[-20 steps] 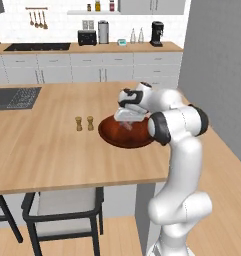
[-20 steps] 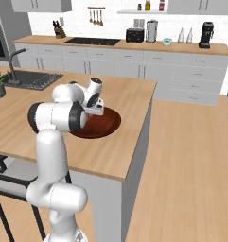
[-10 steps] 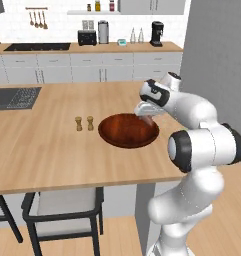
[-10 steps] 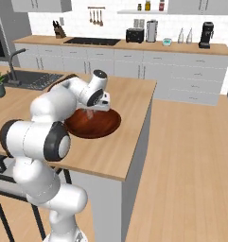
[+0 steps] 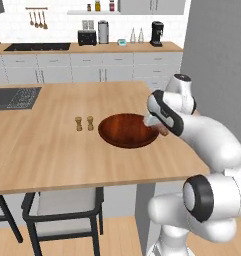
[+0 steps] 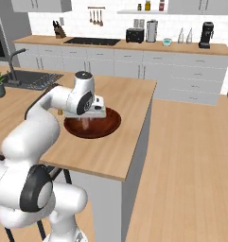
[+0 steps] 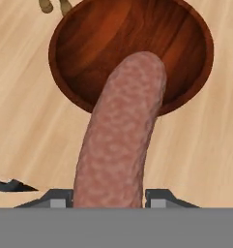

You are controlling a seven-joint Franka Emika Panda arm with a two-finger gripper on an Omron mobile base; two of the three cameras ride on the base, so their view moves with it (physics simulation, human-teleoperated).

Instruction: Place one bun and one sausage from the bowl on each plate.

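Pinkish-brown sausage (image 5: 163, 131) hangs from your end effector (image 5: 161, 129) at the bowl (image 5: 128, 130)'s near-right rim in the left base view, lifted clear so it can travel to a plate; no plate is visible from here. Two small shakers (image 5: 84, 123) stand just left of the bowl on the tabletop (image 5: 47, 145), off your path

From the right base view the sausage (image 6: 85, 123) dangles over the bowl (image 6: 93, 123), which looks empty

Through the hand view the end effector (image 7: 109, 196) is clamped on the sausage (image 7: 119, 135), which crosses the bowl (image 7: 130, 38)'s near rim; nothing obstructs it
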